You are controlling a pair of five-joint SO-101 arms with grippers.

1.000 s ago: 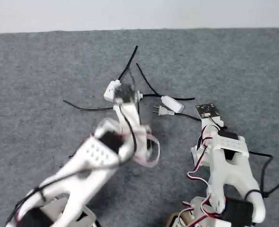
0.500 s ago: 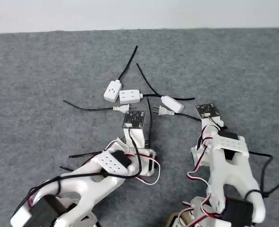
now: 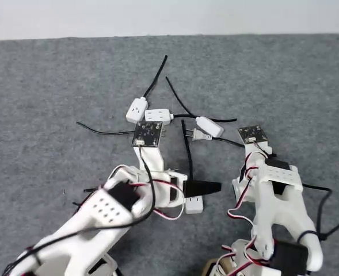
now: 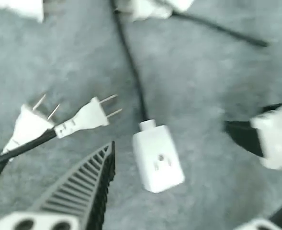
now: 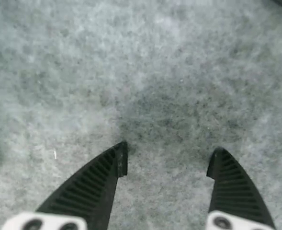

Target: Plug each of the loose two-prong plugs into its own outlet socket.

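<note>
Trailing black cords (image 4: 21, 149), white two-prong plugs (image 4: 89, 116) lie unplugged; left claw (image 4: 169, 136) and right claw (image 5: 169, 158) gape.

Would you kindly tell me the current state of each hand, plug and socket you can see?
Left hand: open, empty.
Right hand: open, empty.
Socket with the black cord: unoccupied, slots facing up.
Plug nearer that socket: unplugged, prongs bare.
Plug beside it: unplugged, prongs bare.
Plug seen from the high view: unplugged.
</note>
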